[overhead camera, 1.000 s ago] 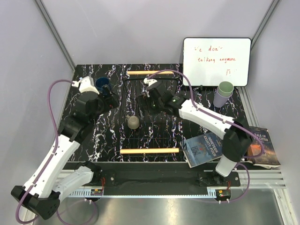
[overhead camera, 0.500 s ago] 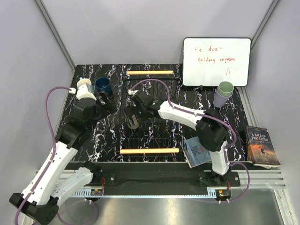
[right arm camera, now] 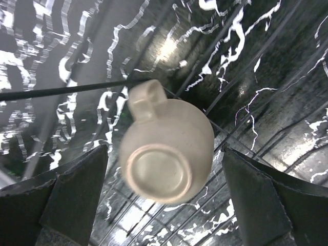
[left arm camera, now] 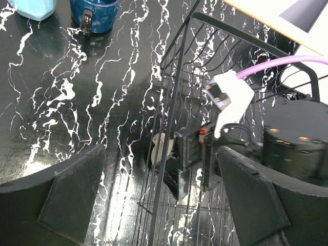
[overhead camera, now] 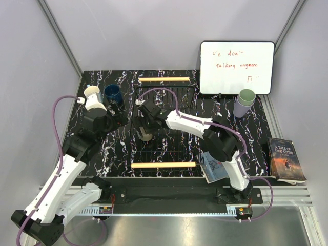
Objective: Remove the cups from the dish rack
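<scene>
Cups: five. One beige mug (right arm camera: pixel 166 154) in rack (overhead camera: pixel 164 165) under open right jaws; navy mug (overhead camera: pixel 112 94), pale blue cup (left arm camera: pixel 33 7), two stacked tumblers (overhead camera: pixel 244 104) on surface (overhead camera: pixel 118 148); left jaws open, empty.

Black table (overhead camera: pixel 113 148) veined white, black wire dish rack (overhead camera: pixel 164 164) — pale wood handles, beige mug (right arm camera: pixel 166 154), navy mug (overhead camera: pixel 112 94), lavender tumbler (overhead camera: pixel 240 108), pale green tumbler (overhead camera: pixel 247 96)

The right gripper (right arm camera: pixel 164 151) stands with jaws wide apart, and its dark fingers (right arm camera: pixel 77 195) flank a beige handled mug (right arm camera: pixel 169 138). The mug's base ring faces the camera, handle toward the upper left. A narrow gap shows on each side. The mug rests on the black dish rack (right arm camera: pixel 51 92) wires above a white-veined black tabletop (right arm camera: pixel 205 92).
</scene>
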